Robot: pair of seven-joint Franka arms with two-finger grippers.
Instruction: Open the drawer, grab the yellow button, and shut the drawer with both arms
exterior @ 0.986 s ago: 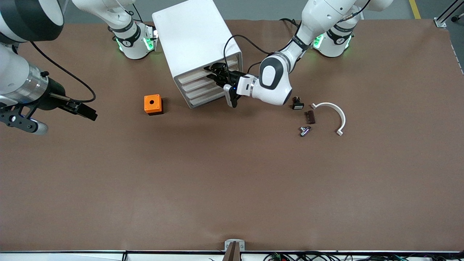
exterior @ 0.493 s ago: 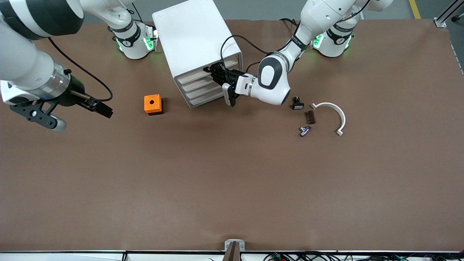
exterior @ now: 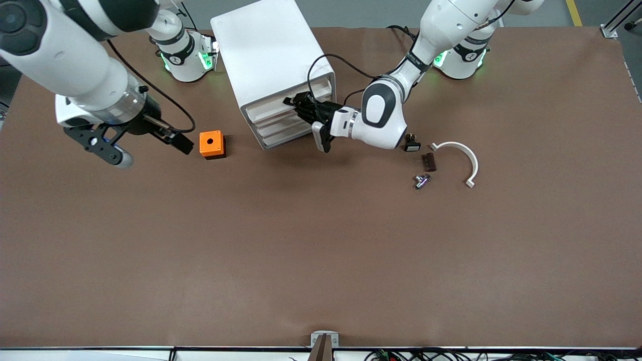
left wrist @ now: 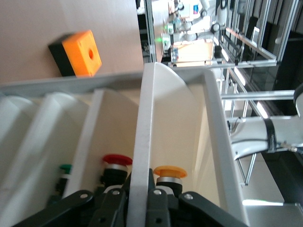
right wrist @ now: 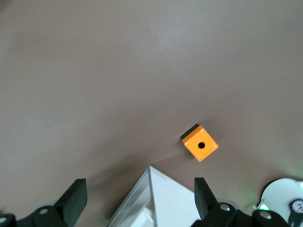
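The white cabinet [exterior: 266, 50] stands between the two arm bases. My left gripper [exterior: 297, 104] is shut on the front lip of its uppermost drawer [exterior: 268, 104]. In the left wrist view the lip [left wrist: 144, 132] runs between the fingers of that gripper [left wrist: 140, 190]. The button [left wrist: 170, 172], orange-capped on a dark body, sits inside the drawer just past the lip. My right gripper [exterior: 181, 143] hangs open over the table beside the orange cube [exterior: 211, 144], holding nothing. In its wrist view the right gripper [right wrist: 139, 201] frames a corner of the cabinet [right wrist: 163, 198].
The orange cube [right wrist: 200, 143] has a hole in its top. A red-capped button [left wrist: 117, 161] and a green part [left wrist: 65, 167] lie in lower drawers. Toward the left arm's end lie a black part [exterior: 412, 144], a brown piece [exterior: 429, 161], a metal piece [exterior: 422, 180] and a white curved strip [exterior: 464, 155].
My left gripper has closed on the drawer's lip and shifted slightly away from the cabinet. My right arm has swung in from the table's end to beside the orange cube.
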